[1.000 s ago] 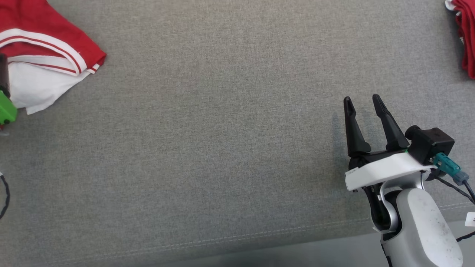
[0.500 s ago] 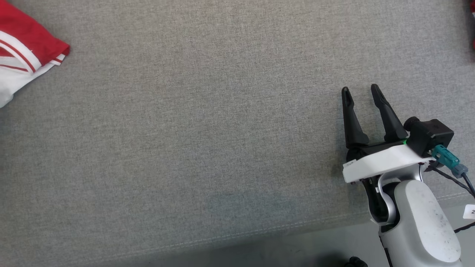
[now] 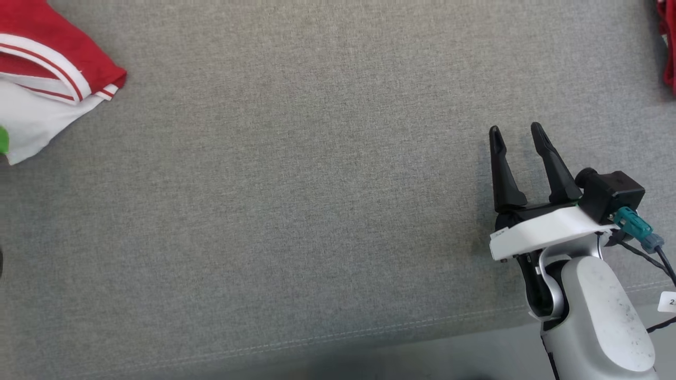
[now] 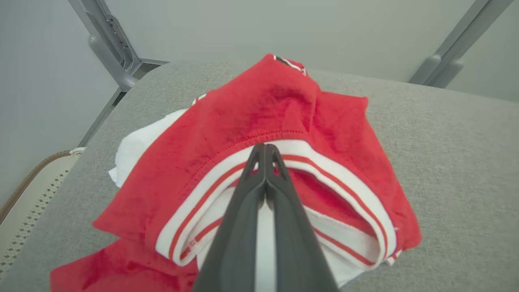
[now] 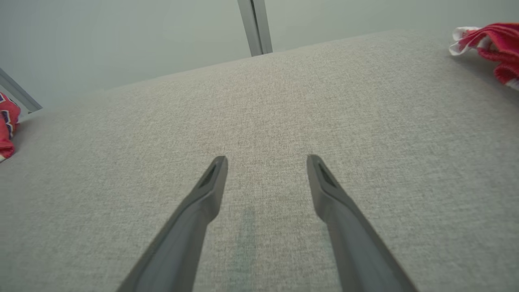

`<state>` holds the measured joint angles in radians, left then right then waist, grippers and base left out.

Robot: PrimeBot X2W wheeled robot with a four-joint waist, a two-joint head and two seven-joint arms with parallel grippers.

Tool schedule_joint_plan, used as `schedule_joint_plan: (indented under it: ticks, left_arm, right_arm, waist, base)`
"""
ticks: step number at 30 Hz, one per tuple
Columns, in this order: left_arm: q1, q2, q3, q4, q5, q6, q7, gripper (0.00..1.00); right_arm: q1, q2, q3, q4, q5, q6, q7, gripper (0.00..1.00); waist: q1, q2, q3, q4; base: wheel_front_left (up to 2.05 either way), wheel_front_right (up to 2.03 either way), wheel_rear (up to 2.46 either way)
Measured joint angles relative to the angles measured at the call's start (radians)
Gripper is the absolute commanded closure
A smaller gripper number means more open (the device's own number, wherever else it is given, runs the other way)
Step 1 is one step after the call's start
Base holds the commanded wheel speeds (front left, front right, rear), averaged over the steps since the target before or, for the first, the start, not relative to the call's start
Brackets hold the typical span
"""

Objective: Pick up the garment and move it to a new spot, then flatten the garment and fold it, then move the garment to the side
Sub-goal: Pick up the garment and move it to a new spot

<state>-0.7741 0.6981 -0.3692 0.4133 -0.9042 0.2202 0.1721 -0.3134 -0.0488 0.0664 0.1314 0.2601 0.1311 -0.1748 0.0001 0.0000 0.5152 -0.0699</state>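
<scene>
Over the garment my left gripper points at the striped hem, fingers pressed together, right gripper hovering spread wide above grey cushion, red cloth far off.

The closed fingers of the left gripper cover the middle of the garment, so it cannot be told whether any cloth is pinched between their tips. Far to the left of the right gripper, a green sliver is cut off by the frame edge and is unidentifiable. Up and to its right, a red cloth is mostly cropped.
</scene>
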Motion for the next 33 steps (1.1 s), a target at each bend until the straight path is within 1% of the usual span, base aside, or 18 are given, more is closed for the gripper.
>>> schedule_joint_plan:
  ticks: [5, 15, 20, 24, 25, 26, 29, 30, 31, 33]
  left_arm:
    - [-0.016, -0.026, -0.014, -0.072, 0.009, 0.0, -0.02, 1.0]
    - [0.012, -0.014, -0.027, -0.117, 0.015, 0.01, -0.002, 1.0]
    - [0.051, -0.005, -0.038, -0.147, 0.028, 0.01, -0.035, 1.0]
    - [0.092, -0.018, -0.052, -0.181, 0.034, 0.01, -0.068, 1.0]
    - [0.104, -0.021, -0.056, -0.189, 0.035, 0.01, -0.073, 0.9]
    - [0.115, -0.025, -0.058, -0.198, 0.036, 0.01, -0.082, 0.7]
    - [0.148, -0.031, -0.065, -0.225, 0.039, 0.01, -0.108, 0.5]
    - [0.16, -0.033, -0.067, -0.235, 0.043, 0.01, -0.117, 0.04]
    - [0.172, -0.037, -0.07, -0.245, 0.044, 0.01, -0.127, 0.0]
    - [0.2, -0.049, -0.074, -0.265, 0.044, 0.014, -0.149, 0.0]
  right_arm:
    - [0.007, 0.0, 0.0, 0.016, 0.001, 0.0, -0.003, 0.0]
    - [0.046, 0.0, -0.01, 0.024, 0.006, 0.0, -0.002, 0.0]
    - [0.067, 0.0, -0.022, 0.026, 0.005, 0.0, 0.002, 0.0]
    - [0.088, 0.0, -0.038, 0.026, 0.002, 0.0, 0.006, 0.0]
    - [0.091, 0.0, -0.043, 0.024, 0.001, 0.0, 0.009, 0.0]
    - [0.094, 0.0, -0.047, 0.021, -0.001, 0.0, 0.012, 0.0]
    - [0.107, 0.0, -0.056, 0.012, -0.009, 0.0, 0.023, 0.0]
    - [0.108, 0.0, -0.058, 0.008, -0.009, 0.0, 0.025, 0.0]
    - [0.11, 0.0, -0.06, 0.004, -0.009, 0.0, 0.029, 0.0]
    - [0.122, 0.0, -0.064, -0.004, -0.013, 0.0, 0.035, 0.0]
  waist:
    - [0.0, 0.0, -0.061, 0.014]
    - [-0.0001, 0.0, -0.159, 0.018]
    - [-0.0001, 0.0, -0.194, 0.013]
    - [-0.0001, 0.0, -0.228, 0.011]
    - [-0.0001, 0.0, -0.237, 0.011]
    - [-0.0001, 0.0, -0.246, 0.011]
    - [-0.0001, 0.0, -0.271, 0.013]
    - [-0.0001, 0.0, -0.279, 0.013]
    - [-0.0001, 0.0, -0.288, 0.014]
    - [-0.0001, 0.0, -0.304, 0.016]
  base:
    - [0.0, 0.0, 0.0]
    - [0.0, 0.0, 0.0]
    - [0.0, 0.0, 0.0]
    - [0.0, 0.0, 0.0]
    - [0.0, 0.0, 0.0]
    - [0.0, 0.0, 0.0]
    - [0.0, 0.0, 0.0]
    - [0.0, 0.0, 0.0]
    - [0.0, 0.0, 0.0]
    - [0.0, 0.0, 0.0]
